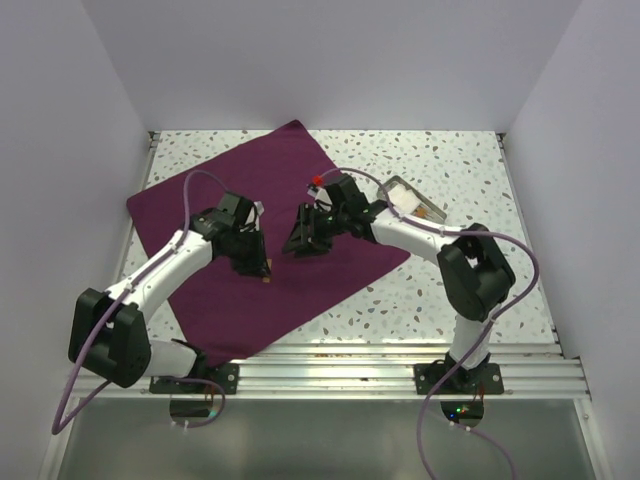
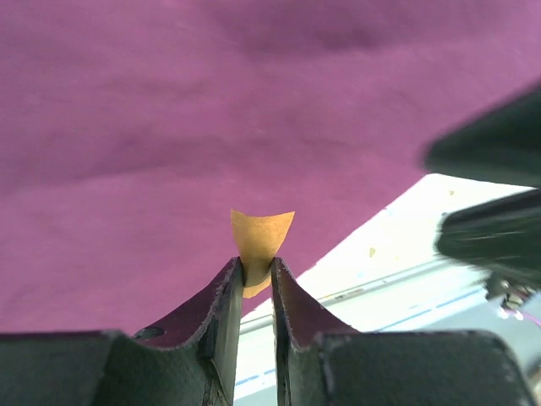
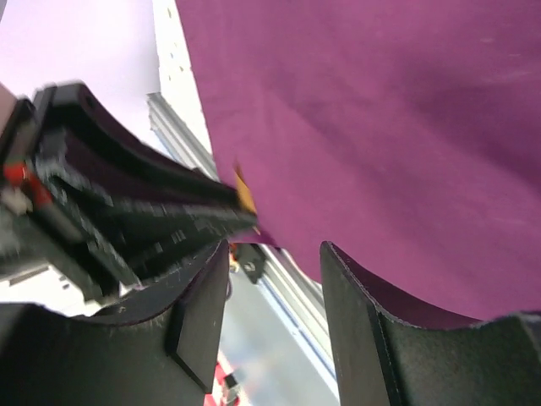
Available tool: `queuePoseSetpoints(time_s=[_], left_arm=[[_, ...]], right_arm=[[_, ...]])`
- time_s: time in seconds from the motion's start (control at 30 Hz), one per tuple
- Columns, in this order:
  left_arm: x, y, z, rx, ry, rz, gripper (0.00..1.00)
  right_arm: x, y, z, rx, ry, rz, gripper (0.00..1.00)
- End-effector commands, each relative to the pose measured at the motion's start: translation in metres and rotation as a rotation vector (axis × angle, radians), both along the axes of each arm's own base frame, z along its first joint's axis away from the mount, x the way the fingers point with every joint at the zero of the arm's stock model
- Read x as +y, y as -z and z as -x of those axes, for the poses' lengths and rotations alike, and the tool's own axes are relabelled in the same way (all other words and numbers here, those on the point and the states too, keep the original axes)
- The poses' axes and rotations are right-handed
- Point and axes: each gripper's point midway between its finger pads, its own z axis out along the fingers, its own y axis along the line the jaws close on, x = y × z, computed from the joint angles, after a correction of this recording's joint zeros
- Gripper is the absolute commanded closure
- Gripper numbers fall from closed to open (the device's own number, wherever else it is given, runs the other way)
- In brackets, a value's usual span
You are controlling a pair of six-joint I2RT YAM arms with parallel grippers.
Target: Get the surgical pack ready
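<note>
The surgical pack (image 1: pixel 283 165) is a large purple-maroon cloth spread flat as a diamond on the speckled table. It fills much of the left wrist view (image 2: pixel 254 101) and the right wrist view (image 3: pixel 380 127). My left gripper (image 1: pixel 258 265) hovers over the middle of the cloth, shut on a small tan slip (image 2: pixel 262 237), which pokes up between the jaws (image 2: pixel 256 266). My right gripper (image 1: pixel 298 243) is just to its right, above the cloth, open and empty (image 3: pixel 275 254). The tan slip (image 3: pixel 245 193) also shows in the right wrist view, beside the left gripper's dark fingers (image 3: pixel 152 220).
A small grey metal tray (image 1: pixel 401 185) with white gauze stands to the right of the cloth, behind the right arm. White walls close in the table on three sides. A metal rail (image 1: pixel 330 355) runs along the near edge.
</note>
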Motion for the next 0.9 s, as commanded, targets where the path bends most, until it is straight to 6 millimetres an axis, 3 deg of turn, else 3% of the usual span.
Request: queuePoseSetpoints(time_s=[0.0,0.53,0.87], left_arm=[[-0.022,-0.021,-0.009,-0.062,-0.002,0.094,0.77],[-0.029,-0.030,-0.006,-0.078,0.014,0.129,0.80],[-0.035,-0.035,-0.012,-0.090,0.019,0.149,0.81]], right_arm=[[0.024,-0.033,-0.010,-0.021,0.014,-0.097,0.49],[0.045,-0.007,0.010,-0.003,-0.060,-0.058,0.55],[0.055,-0.007,0.019,0.006,-0.107,-0.093,0.60]])
